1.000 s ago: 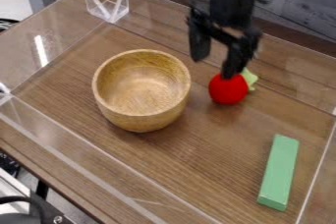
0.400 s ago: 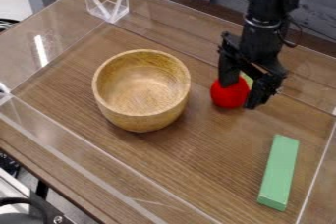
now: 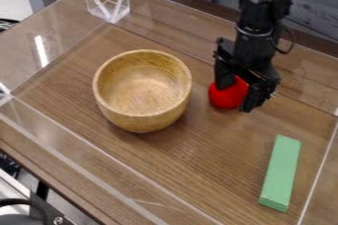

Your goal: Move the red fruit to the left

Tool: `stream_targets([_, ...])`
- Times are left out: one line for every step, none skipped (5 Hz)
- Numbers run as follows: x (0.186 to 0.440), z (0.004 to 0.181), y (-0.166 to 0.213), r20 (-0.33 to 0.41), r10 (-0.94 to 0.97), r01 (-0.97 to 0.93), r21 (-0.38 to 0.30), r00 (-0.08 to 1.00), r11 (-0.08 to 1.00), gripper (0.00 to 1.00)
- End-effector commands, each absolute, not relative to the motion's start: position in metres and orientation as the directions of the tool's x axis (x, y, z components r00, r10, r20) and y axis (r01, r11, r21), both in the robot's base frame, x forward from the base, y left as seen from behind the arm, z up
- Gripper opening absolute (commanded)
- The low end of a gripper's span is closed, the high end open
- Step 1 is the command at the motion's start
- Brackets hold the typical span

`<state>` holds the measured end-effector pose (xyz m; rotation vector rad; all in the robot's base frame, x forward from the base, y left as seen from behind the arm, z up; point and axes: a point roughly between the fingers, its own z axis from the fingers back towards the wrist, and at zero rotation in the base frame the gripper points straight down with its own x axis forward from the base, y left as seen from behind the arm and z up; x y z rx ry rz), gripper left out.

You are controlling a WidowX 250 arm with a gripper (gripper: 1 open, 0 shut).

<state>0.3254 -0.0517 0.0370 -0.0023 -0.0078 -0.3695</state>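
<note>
From my seat the biggest thing in view is the wooden table (image 3: 172, 180) inside its clear plastic walls, and on it the wooden bowl (image 3: 142, 91) sits a little toward nine o'clock of centre, empty and upright. Down at about five o'clock lies the flat green block (image 3: 280, 173), well apart from everything else and out of my way. The arm comes in from twelve o'clock, and this is where things have changed: a second ago my gripper (image 3: 246, 93) hung above and slightly toward eleven o'clock of the red fruit (image 3: 227, 95); it has since come down and now stands straight over it, pointing down. The fingers are spread wide, one on each side of the fruit, and I see no squeeze yet, so nothing is held. The fruit itself has not budged: it rests on the table just at three o'clock of the bowl, near its rim but apart from it, partly hidden behind the dark fingers. I read this as the approach being finished and the grasp being the step in hand. Closing comes next, then a lift high enough to clear the bowl on the way toward nine o'clock, since the bowl stands squarely in that path.
</note>
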Motion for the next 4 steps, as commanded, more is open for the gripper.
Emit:
stream_targets([0.323, 0.044, -0.038, 0.038, -0.337, 0.337, 0.006, 0.941, 0.941, 1.00])
stream_targets([0.319, 0.047, -0.028, 0.048, -0.299, 0.299, 0.003, 0.953, 0.954, 0.00])
stream_targets([0.313, 0.065, -0.036, 0.075, -0.241, 0.242, -0.008, 0.968, 0.970, 0.00])
stream_targets([0.308, 0.078, -0.044, 0.083, -0.204, 0.207, -0.021, 0.975, 0.978, 0.00])
